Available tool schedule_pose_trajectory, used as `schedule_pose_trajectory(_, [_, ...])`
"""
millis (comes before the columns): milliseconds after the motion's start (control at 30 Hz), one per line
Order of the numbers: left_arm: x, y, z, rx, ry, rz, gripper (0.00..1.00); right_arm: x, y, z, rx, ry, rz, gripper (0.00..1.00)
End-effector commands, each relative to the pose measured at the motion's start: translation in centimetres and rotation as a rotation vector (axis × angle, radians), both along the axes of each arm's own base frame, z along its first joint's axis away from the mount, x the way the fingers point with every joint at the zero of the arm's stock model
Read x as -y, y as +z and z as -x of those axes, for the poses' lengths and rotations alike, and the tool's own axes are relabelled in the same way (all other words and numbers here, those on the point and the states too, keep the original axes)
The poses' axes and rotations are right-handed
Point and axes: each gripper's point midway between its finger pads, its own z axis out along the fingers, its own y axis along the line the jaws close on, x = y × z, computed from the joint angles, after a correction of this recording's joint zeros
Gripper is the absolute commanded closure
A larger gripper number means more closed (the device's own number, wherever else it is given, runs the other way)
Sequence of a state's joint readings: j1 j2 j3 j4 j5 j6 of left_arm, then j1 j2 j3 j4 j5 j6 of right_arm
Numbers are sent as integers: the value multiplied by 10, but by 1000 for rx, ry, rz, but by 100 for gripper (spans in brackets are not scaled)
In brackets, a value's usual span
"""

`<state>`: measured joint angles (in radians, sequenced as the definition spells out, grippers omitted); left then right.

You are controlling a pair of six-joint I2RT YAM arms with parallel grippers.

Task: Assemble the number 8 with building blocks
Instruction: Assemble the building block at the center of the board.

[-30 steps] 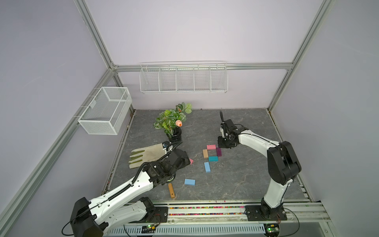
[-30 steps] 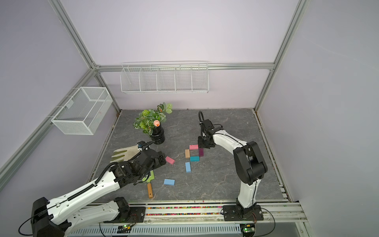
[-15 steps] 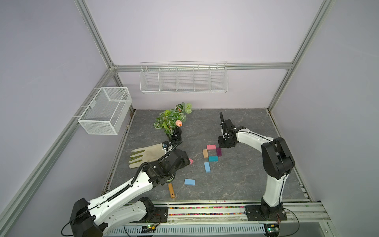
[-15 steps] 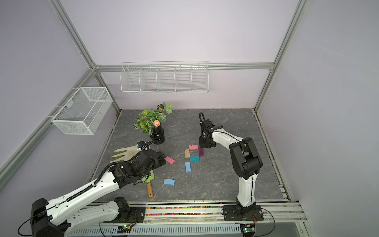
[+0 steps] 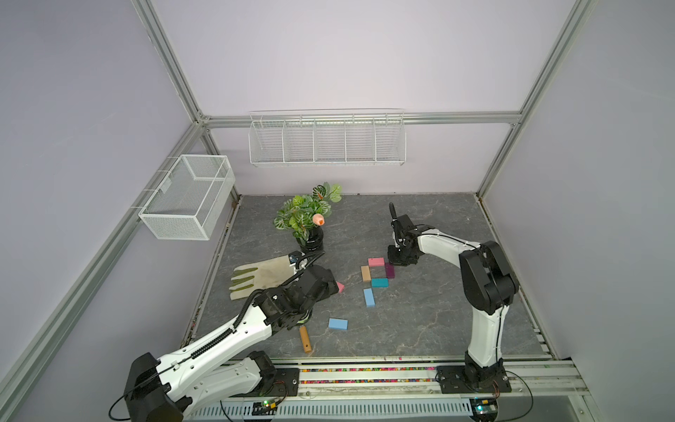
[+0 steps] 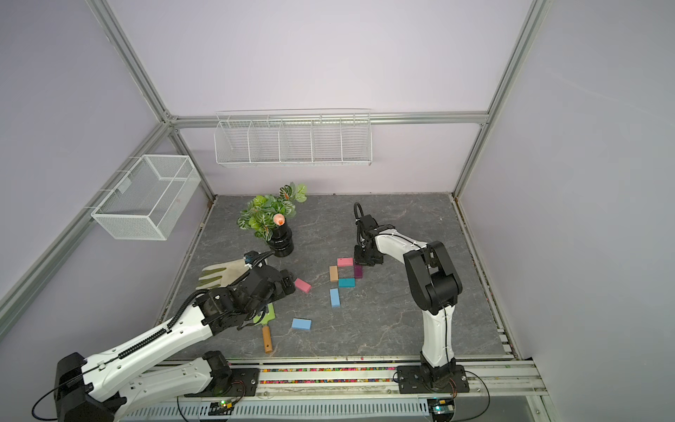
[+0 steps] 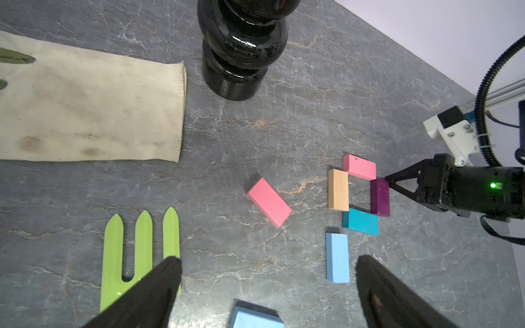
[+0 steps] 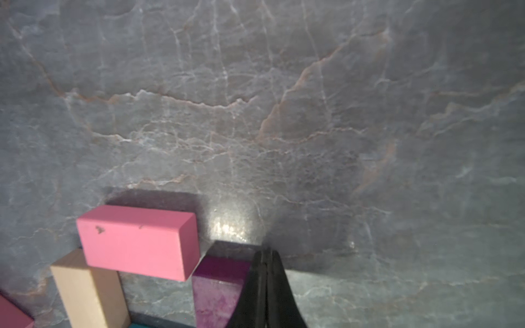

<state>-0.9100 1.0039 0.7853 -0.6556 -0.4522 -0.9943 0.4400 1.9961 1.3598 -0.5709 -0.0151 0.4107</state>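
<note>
Four building blocks form a square ring: pink (image 5: 376, 261), tan (image 5: 365, 273), dark purple (image 5: 389, 270) and teal (image 5: 379, 282). One light blue block (image 5: 369, 297) lies just below the ring, another (image 5: 338, 324) nearer the front. A loose pink block (image 7: 268, 202) lies at an angle left of the ring. My right gripper (image 8: 266, 252) is shut and empty, its tip against the outer far corner of the purple block (image 8: 218, 281). My left gripper (image 7: 267, 261) hovers open above the table, between the loose pink block and the front blue block (image 7: 255, 316).
A plant in a black vase (image 5: 310, 234) stands behind the blocks. A beige glove (image 5: 261, 276) lies at the left. The green garden fork (image 7: 139, 250) with its wooden handle (image 5: 305, 338) lies under my left arm. Wire baskets (image 5: 327, 140) hang on the walls.
The right arm's elbow has swung a little to the left while its shut tip has come down to the purple block. The left arm and the blocks have not moved.
</note>
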Motion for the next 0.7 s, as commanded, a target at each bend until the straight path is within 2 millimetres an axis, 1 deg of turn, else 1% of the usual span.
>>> schedule_pose_trajectory(0, [-5, 2, -1, 19, 13, -13, 0, -3, 1, 0, -7, 17, -13, 93])
schedule_pose_trajectory(333, [-5, 3, -1, 21, 15, -13, 0, -1, 4, -2, -2, 11, -3, 93])
schedule_pose_trajectory(433, [-5, 3, -1, 20, 14, -13, 0, 1, 9, -3, 14, 9, 8, 93])
schedule_pose_trajectory(500, [-6, 3, -1, 21, 14, -14, 0, 5, 19, -3, 38, 2, 16, 93])
schedule_pose_trajectory(600, [-12, 7, -1, 33, 37, -18, 0, 9, 47, -5, 115, 0, 15, 91])
schedule_pose_trajectory(633, [-17, 9, 0, 40, 54, -26, 0, 10, 59, -4, 141, 6, 13, 88])
schedule_pose_trajectory(667, [-23, 10, 0, 46, 74, -31, 0, 11, 70, -1, 164, 16, 14, 83])
